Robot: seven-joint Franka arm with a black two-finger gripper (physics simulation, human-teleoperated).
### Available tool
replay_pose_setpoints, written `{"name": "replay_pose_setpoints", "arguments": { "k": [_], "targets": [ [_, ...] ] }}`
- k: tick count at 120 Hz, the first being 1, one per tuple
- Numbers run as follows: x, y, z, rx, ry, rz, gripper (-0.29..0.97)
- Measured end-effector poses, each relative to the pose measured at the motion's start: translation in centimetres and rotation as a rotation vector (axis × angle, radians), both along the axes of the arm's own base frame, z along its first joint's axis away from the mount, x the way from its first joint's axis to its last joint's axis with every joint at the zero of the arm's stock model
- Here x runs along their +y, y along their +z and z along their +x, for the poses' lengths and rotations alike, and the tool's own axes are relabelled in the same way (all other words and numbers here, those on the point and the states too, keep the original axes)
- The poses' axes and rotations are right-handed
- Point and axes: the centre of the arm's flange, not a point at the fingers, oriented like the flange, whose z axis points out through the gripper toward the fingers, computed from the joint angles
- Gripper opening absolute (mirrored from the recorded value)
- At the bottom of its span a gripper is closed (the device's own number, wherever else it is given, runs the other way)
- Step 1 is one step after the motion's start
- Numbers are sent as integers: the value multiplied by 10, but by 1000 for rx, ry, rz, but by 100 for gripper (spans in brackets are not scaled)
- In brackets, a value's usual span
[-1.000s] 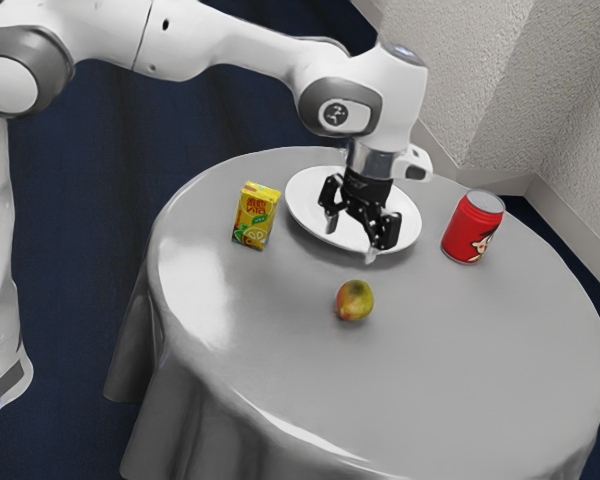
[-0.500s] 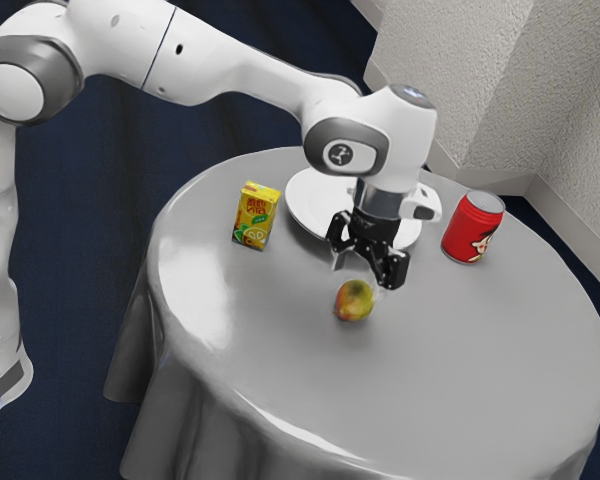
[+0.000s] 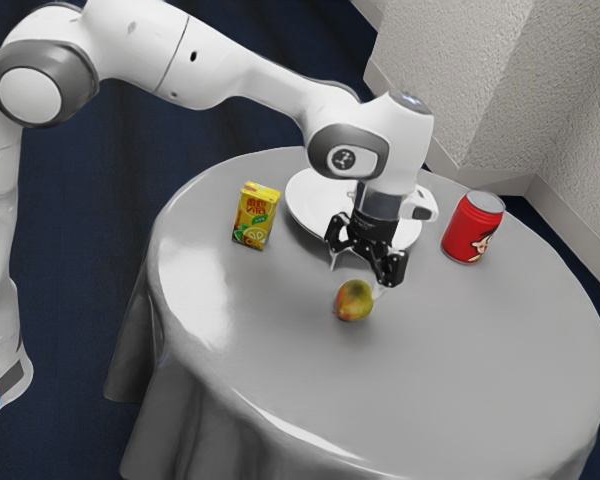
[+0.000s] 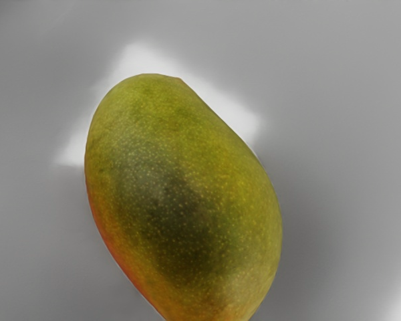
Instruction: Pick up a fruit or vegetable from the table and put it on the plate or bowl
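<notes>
Since 1 s ago the claw (image 3: pixel 358 277) has left its spot over the plate (image 3: pixel 305 195) and come out over the bare worktop (image 3: pixel 380 390), stopping just above the mango (image 3: pixel 353 300); vs. half a sec ago it has barely shifted. Mango, juice box and can lie where they did.

Claw state: black fingers spread wide, pointing down, w/ nothing gripped between them. The mango lies on the worktop directly beneath the claw, between the lines of the two fingertips. Whether a fingertip touches its skin can't be told.

Wrist view: the mango (image 4: pixel 184 214) seen from right above, green-yellow w/ a dark green patch and a red-orange edge, resting on glossy grey cloth (a bright reflection sits beside it).

Other items, relative to the claw:
- White plate, just behind the claw, partly hidden by the robot's hand.
- Yellow juice box (image 3: pixel 256 215), upright, to the exterior view's left of the claw, well apart.
- Red can (image 3: pixel 472 227), upright, to the exterior view's right, well apart.

Worktop is round, draped in grey cloth; dark blue floor around it.
</notes>
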Motion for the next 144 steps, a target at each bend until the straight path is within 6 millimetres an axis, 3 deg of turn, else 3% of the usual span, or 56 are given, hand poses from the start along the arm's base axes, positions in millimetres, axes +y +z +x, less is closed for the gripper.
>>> {"name": "replay_pose_setpoints", "arguments": {
  "k": [25,144],
  "targets": [
    [5,-12,4,17,15,1,68],
    [-5,-59,17,62,14,-6,68]
  ]
}}
